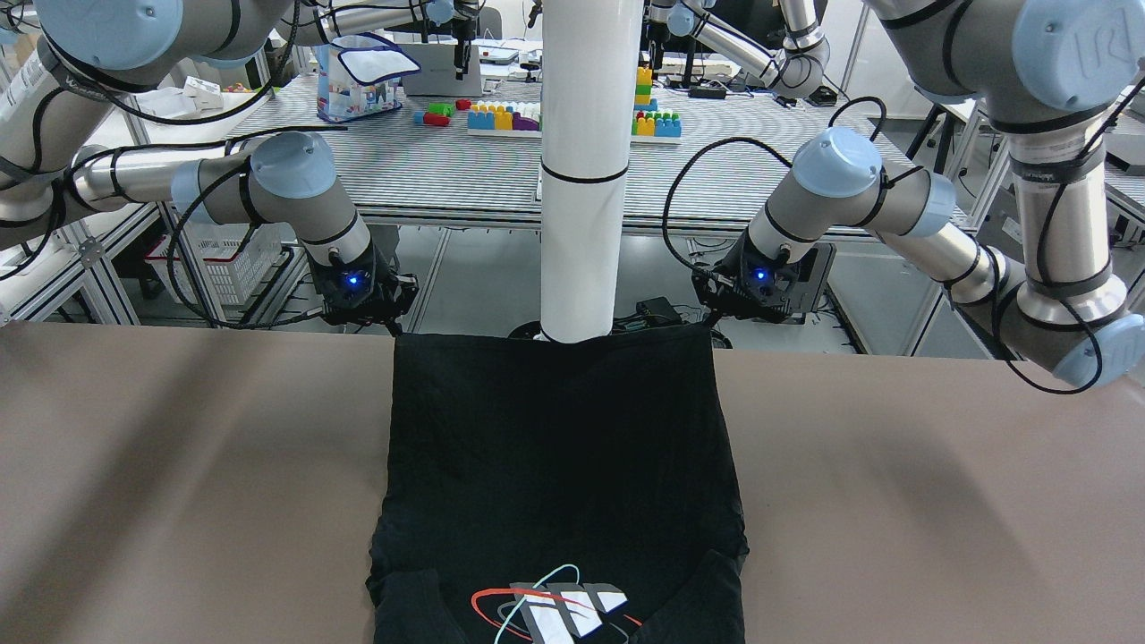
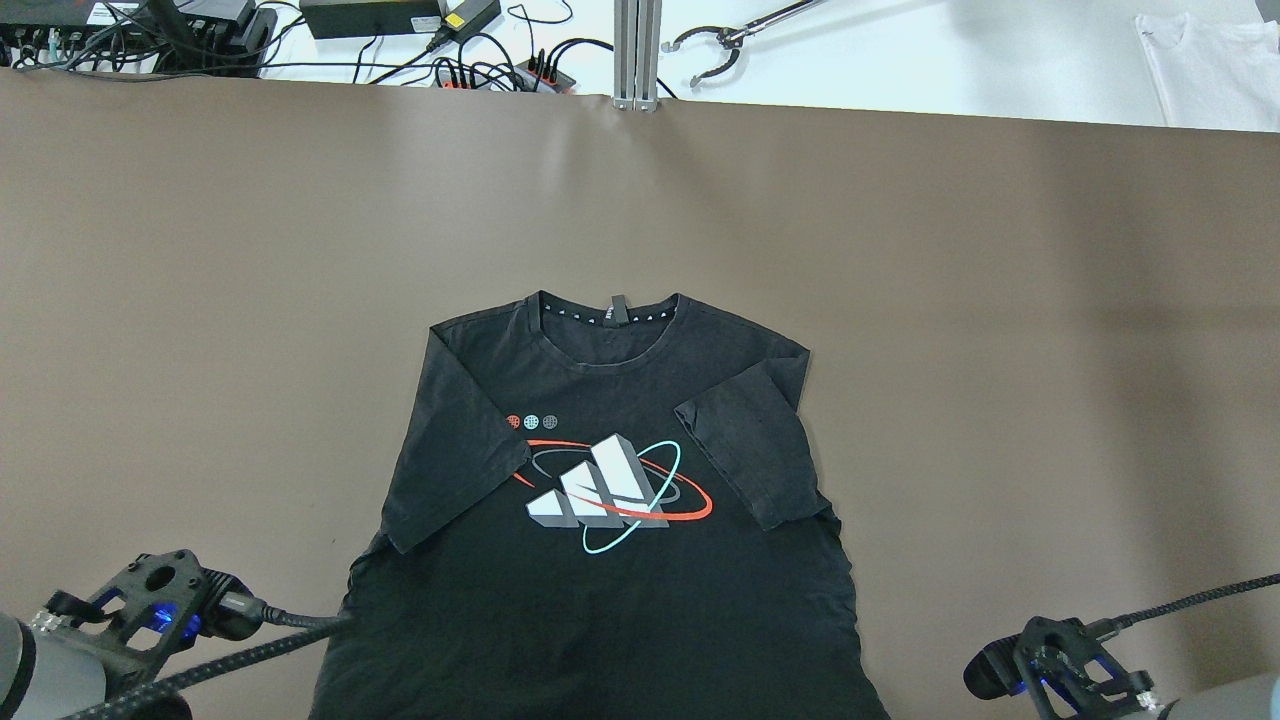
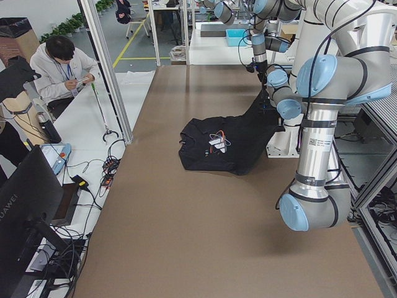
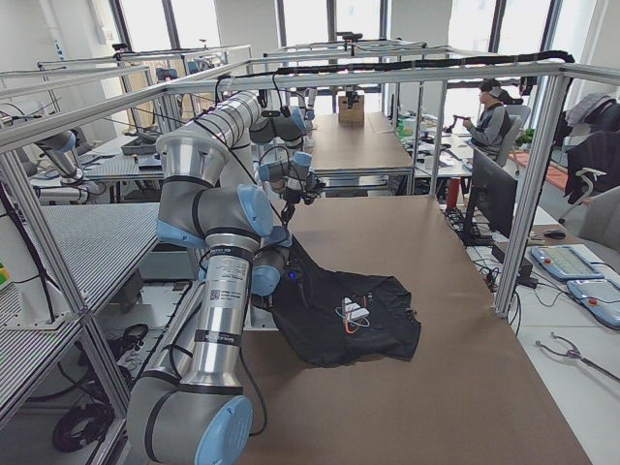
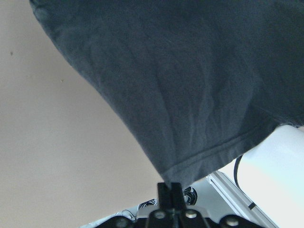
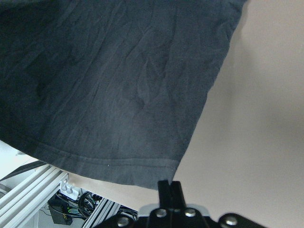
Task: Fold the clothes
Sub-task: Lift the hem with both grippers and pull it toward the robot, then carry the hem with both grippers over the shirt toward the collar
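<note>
Clothes (image 2: 600, 610) bear a three-bar print (image 2: 610, 485), whole overhead; left tool (image 5: 169, 186) and right tool (image 6: 168, 183) pinch hem corners flanking white pillar (image 1: 581, 224).

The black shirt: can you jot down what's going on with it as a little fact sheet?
Item: black shirt, print facing up
Surface: brown table
Sleeves: both folded in over the front
Hem: lifted, stretched between the grippers
Left gripper: shut on one hem corner
Right gripper: shut on the other hem corner
Fold: body not yet folded over
</note>
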### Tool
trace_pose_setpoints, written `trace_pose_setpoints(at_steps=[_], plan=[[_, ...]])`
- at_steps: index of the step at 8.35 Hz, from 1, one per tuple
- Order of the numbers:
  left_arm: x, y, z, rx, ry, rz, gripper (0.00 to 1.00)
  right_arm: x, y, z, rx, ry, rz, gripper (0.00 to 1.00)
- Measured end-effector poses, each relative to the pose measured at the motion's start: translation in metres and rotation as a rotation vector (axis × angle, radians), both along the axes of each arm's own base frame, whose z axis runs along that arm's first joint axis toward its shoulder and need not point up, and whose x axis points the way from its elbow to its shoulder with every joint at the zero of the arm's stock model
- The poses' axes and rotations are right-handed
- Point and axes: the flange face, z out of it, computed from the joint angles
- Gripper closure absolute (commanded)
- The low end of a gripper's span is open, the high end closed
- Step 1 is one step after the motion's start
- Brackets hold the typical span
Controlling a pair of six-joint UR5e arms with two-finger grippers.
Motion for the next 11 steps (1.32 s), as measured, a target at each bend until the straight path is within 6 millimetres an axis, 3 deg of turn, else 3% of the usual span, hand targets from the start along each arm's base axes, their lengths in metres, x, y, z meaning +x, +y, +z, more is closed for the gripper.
trace_pose_setpoints(at_steps=[2, 4, 5, 7, 9, 11], plan=[[0.017, -0.020, -0.003, 0.041, -0.018, -0.093, 1.00, -0.005, -0.013, 0.002, -0.001, 0.008, 0.041, 1.00], [0.043, -0.084, -0.010, 0.058, -0.065, -0.240, 1.00, -0.019, -0.067, 0.016, -0.014, 0.043, 0.176, 1.00], [0.044, -0.121, -0.004, 0.065, -0.102, -0.306, 1.00, -0.025, -0.104, 0.026, -0.025, 0.067, 0.254, 1.00], [0.022, -0.191, 0.014, 0.093, -0.171, -0.408, 1.00, -0.029, -0.170, 0.041, -0.042, 0.111, 0.390, 1.00], [0.012, -0.229, 0.021, 0.093, -0.205, -0.464, 1.00, -0.033, -0.201, 0.032, -0.020, 0.110, 0.459, 1.00], [0.015, -0.248, 0.026, 0.088, -0.226, -0.483, 1.00, -0.037, -0.218, 0.023, -0.011, 0.104, 0.489, 1.00]])
